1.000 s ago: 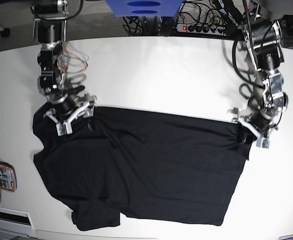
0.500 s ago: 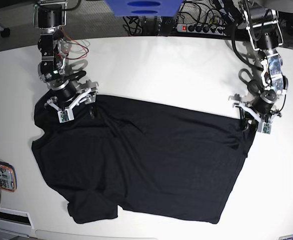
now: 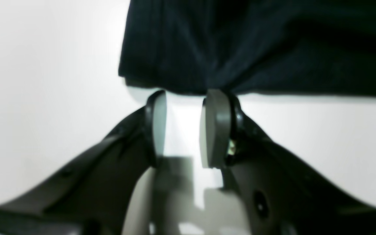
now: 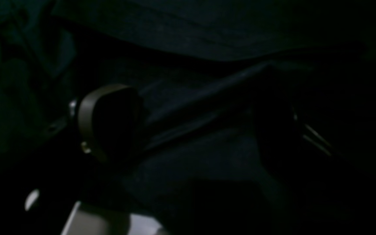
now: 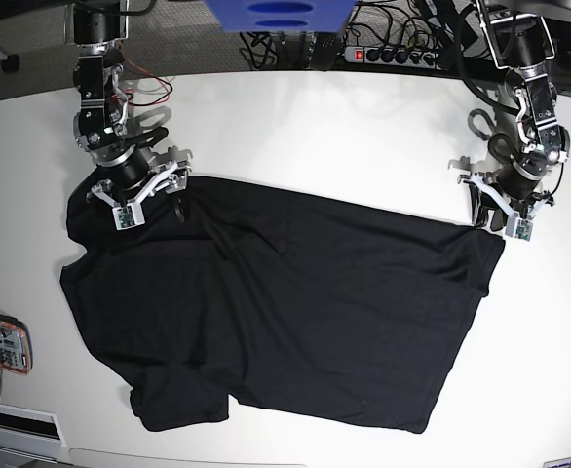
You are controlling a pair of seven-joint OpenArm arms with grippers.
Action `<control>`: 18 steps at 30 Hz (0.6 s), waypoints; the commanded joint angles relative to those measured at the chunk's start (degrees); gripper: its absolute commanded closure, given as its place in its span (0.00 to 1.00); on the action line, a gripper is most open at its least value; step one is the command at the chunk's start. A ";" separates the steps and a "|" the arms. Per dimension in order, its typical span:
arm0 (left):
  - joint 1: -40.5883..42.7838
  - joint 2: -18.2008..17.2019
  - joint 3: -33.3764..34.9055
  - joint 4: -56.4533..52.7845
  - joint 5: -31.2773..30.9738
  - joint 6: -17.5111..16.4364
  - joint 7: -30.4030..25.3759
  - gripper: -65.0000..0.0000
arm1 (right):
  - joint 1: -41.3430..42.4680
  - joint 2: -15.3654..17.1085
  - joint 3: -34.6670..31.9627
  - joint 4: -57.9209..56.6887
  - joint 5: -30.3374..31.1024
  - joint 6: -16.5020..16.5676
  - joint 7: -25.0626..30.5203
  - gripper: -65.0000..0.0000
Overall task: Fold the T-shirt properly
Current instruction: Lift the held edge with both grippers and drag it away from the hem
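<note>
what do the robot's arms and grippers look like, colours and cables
Both arms are black and silver metal segments. The right gripper has white finger brackets; red and white wires loop beside its arm. The left gripper has black fingers with grey oval pads; black cables coil behind its arm.

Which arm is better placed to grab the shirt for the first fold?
Right. The right gripper is wide open on the T-shirt near the collar end, with cloth between its fingers. The left gripper is off the hem edge, with only bare table between its pads.

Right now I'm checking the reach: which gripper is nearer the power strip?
Left. The left gripper sits at the T-shirt's corner, below the power strip; the right gripper is across the table.
</note>
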 commanded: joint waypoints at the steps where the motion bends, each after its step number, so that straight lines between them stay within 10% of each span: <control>1: -2.45 -0.86 -0.22 0.70 0.62 0.11 1.66 0.71 | -1.95 0.26 -0.64 -1.27 -3.74 1.09 -9.53 0.13; 10: -3.77 3.54 -0.57 6.59 0.01 0.11 7.73 0.70 | -2.04 0.26 -0.46 1.10 -3.74 1.09 -9.53 0.13; 18: 2.38 3.89 -2.15 19.25 11.09 0.19 -5.37 0.71 | -3.36 0.26 -0.55 7.52 -3.83 1.09 -9.18 0.13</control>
